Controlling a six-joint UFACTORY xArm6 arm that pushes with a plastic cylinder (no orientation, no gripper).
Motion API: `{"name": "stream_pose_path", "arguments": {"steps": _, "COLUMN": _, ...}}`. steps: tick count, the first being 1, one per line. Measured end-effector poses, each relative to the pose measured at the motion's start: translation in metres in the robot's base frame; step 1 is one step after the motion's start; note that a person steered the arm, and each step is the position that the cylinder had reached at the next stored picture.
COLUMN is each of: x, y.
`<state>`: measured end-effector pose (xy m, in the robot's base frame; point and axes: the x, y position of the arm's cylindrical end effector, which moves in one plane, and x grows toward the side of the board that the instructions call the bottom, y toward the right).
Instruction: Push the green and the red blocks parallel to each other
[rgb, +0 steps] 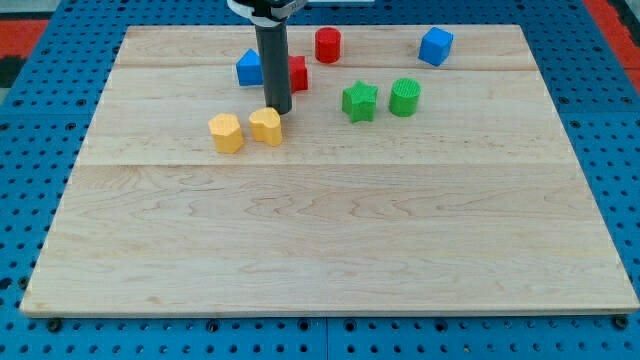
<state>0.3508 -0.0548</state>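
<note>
Now my tip (278, 110), a bare rod with no jaws, touches the yellow block (266, 126); the red block (297, 73) sits just behind, green star (359, 101) to the view's right.

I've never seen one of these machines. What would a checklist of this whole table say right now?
Surface: pale wooden board, lying flat on a blue pegboard.
Job's things: red cylinder near the view's top; red block partly hidden behind the rod; green star and green cylinder side by side, right of the rod.
Clutter: two yellow blocks side by side; blue block left of the rod; blue cube at top right.
Grippers: none; my tip sits at the right yellow block's upper edge, contact unclear.
Cables: nothing seen.
Surroundings: red surface at the top corners.
</note>
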Motion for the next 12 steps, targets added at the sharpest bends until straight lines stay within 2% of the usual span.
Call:
{"name": "stream_pose_path", "arguments": {"steps": 1, "x": -0.023, "y": 0.036}}
{"name": "stream_pose_path", "arguments": {"steps": 3, "x": -0.005, "y": 0.081}}
{"name": "stream_pose_path", "arguments": {"steps": 5, "x": -0.005, "y": 0.121}}
{"name": "stream_pose_path", "arguments": {"steps": 6, "x": -0.025, "y": 0.112}}
{"name": "stream_pose_path", "arguments": {"steps": 9, "x": -0.159, "y": 0.14}}
{"name": "stream_pose_path", "arguments": {"steps": 10, "x": -0.149, "y": 0.086}}
{"name": "stream_pose_path", "arguments": {"steps": 12, "x": -0.089, "y": 0.03}}
